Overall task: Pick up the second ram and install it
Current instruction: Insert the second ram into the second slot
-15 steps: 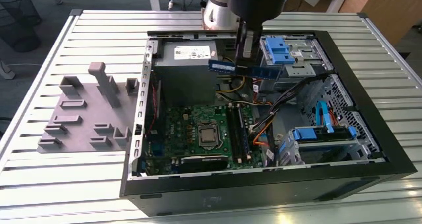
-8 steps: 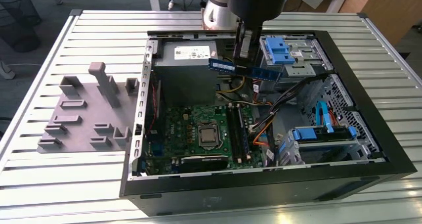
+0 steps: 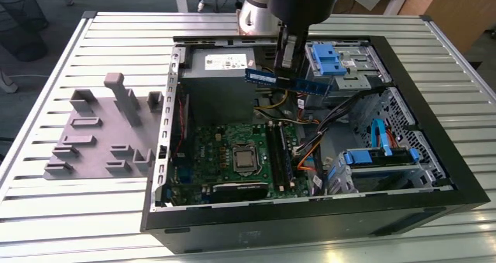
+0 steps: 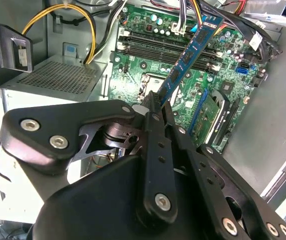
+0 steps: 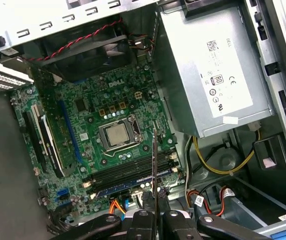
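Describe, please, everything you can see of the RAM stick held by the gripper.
The second ram is a slim, long, dark blue-green circuit board with a row of small black chips. The gripper is shut on its flat faces, near the middle. The stick hangs nearly level in the air inside the open computer case, above the motherboard, and appears edge-on in the first wrist view. Nothing else touches it.

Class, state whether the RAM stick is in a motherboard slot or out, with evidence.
Out: the hand holds the second ram in the air above the motherboard, clear of its slots.
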Available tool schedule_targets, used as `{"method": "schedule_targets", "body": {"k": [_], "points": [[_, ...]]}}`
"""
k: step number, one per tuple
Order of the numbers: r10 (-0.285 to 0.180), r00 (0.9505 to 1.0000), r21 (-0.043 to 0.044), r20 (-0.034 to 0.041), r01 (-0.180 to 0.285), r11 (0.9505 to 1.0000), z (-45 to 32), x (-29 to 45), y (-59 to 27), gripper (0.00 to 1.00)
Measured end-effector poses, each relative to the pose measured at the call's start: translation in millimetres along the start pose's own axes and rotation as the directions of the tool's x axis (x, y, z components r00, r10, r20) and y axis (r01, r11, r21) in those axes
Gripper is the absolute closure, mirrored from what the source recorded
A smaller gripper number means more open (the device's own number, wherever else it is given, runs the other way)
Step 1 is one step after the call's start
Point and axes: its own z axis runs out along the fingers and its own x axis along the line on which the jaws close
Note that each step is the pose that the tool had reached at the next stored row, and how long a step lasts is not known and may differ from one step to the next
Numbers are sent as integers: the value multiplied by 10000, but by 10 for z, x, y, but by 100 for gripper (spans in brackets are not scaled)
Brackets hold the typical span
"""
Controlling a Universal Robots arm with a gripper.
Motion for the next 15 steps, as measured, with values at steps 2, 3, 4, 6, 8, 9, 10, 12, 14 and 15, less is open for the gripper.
{"method": "schedule_targets", "body": {"k": [2, 3, 4, 6, 8, 9, 10, 12, 14, 15], "points": [[76, 10000, 1, 0, -76, 10000, 0, 0, 0, 86], [148, 9999, 2, 0, -148, 9999, 0, 0, 0, 86], [255, 9997, 4, 0, -255, 9997, 0, 0, 0, 86], [535, 9986, 8, 0, -535, 9986, 1, 0, 0, 86], [837, 9965, 13, 0, -837, 9965, 1, 0, 0, 86], [997, 9950, 15, 0, -997, 9950, 2, 0, 0, 86], [1170, 9931, 18, 1, -1170, 9931, 2, 0, 0, 86], [1537, 9881, 24, 1, -1537, 9881, 4, 0, 0, 86], [1882, 9821, 29, 3, -1882, 9821, 6, 0, 0, 86], [2004, 9797, 31, 2, -2004, 9797, 6, 0, 0, 86]]}}
